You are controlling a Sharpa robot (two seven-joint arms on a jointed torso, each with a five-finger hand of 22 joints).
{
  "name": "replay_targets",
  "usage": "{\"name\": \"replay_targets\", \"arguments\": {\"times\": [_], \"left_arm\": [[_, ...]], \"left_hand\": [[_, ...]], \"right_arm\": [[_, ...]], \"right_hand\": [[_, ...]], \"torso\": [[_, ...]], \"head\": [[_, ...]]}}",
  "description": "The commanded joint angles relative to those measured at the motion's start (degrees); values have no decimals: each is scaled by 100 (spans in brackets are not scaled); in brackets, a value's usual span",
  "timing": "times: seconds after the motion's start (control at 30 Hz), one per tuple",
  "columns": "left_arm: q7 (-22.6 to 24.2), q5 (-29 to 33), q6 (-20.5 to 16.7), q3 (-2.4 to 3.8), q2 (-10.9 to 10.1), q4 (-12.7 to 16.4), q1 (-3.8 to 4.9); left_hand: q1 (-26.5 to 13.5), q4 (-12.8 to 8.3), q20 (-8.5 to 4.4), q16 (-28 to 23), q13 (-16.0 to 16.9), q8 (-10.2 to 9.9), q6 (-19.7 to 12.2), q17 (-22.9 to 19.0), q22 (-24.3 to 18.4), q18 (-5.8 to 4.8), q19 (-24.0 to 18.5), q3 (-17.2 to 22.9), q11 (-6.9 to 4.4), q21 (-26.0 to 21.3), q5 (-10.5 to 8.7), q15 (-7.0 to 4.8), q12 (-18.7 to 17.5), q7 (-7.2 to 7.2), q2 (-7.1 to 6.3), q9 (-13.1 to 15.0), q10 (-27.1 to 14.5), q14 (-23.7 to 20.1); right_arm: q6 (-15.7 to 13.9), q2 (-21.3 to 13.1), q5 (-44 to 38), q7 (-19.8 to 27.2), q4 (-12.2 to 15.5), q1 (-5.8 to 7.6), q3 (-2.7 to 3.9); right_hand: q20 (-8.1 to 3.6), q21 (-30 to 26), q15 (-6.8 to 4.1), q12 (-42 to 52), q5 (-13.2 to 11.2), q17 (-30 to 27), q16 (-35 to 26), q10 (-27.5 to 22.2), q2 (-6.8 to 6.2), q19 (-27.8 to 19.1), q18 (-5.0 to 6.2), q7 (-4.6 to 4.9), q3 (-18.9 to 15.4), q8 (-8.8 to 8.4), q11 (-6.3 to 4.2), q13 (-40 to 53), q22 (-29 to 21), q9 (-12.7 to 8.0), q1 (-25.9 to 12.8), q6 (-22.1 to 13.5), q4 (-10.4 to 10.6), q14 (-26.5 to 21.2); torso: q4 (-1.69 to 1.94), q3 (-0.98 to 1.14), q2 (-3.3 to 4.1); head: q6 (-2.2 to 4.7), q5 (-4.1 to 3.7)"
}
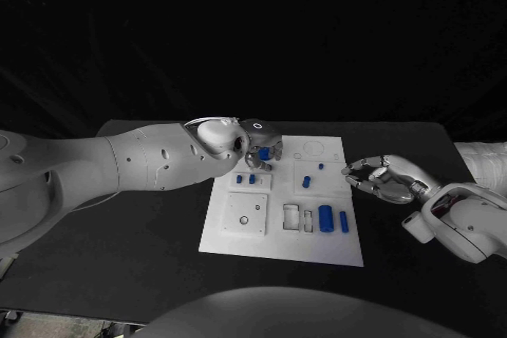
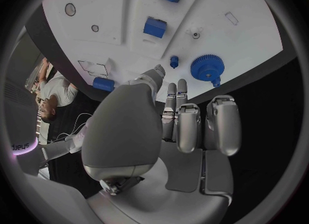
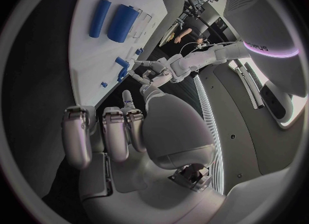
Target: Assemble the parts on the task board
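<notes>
Board (image 1: 238,239), white, lies mid-table with its short edge nearest the robot. Near that edge sit a raised white square plate (image 1: 246,213) with a hole, an empty slot frame (image 1: 291,217), and two blue cylinders (image 1: 327,218), one thick and one thin, lying loose beside it. Farther up, two small blue blocks (image 1: 245,179) stand in the left pocket and two blue pegs rest in the right one. Right hand (image 1: 378,179) hovers just off the board's right edge, fingers curled inward around nothing. At the far edge, left hand (image 1: 258,149) hangs over the board's far-left corner; its fingers hold nothing. A blue gear (image 2: 206,68) stands near that corner. Judged from this, assembly is early: most parts remain unseated.
</notes>
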Motion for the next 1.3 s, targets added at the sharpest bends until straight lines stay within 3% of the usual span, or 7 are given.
{"name": "replay_targets", "arguments": {"times": [0.03, 0.4, 0.7, 1.3], "left_arm": [[-81, -38, 190, 4, 28, -5, -26], [-74, -163, 152, 4, 46, -88, -78], [-19, -222, 159, 3, 86, -163, -104], [25, -256, 257, 2, 185, -337, -116]], "left_hand": [[61, -35, -9, -46, -6, -18, -39, 325, 1216, -52, 160, 9, 17, -41, 67, -14, -10, 12, 22, -16, -7, 371], [226, -58, 9, -134, -16, 3, 54, 158, 1187, -31, 109, 99, 34, -155, 371, 4, -33, 40, 43, -62, 15, 319], [372, -114, 24, -147, -43, 135, 335, 115, 1179, -24, 88, 254, 36, -199, 501, 17, -68, 57, 93, -46, 32, 298], [411, -159, 28, -171, -69, 155, 370, 49, 1166, -13, 64, 360, 21, -255, 643, 18, -83, 43, 107, -64, 95, 277]], "right_arm": [[128, 10, -12, -17, -1, -1, -1], [170, -10, -12, -42, 8, -1, -1], [208, -6, -15, -82, 1, -1, -1], [249, 34, -19, -109, -19, -1, -1]], "right_hand": [[19, -9, 35, 15, -7, 1509, 20, 637, -7, 124, -14, -7, 9, 34, -15, 1501, 1305, 6, -52, 23, 4, 587], [18, -15, 33, 15, 36, 1509, 20, 637, -7, 118, -12, -11, 23, 32, -18, 1501, 1302, 5, -41, 19, -7, 587], [17, -29, 31, 15, 75, 1509, 20, 637, -15, 104, -7, -12, 34, 34, -19, 1501, 1296, 6, -29, 22, -16, 587], [17, -46, 30, 15, 82, 1509, 20, 637, -18, 86, -1, -11, 36, 36, -19, 1501, 1289, 6, -26, 25, -18, 587]], "torso": [[-2, -1, 5], [-1, -1, 2], [1, -3, -2], [-7, 1, 4]], "head": [[0, 9], [0, 7], [0, 30], [0, 19]]}}
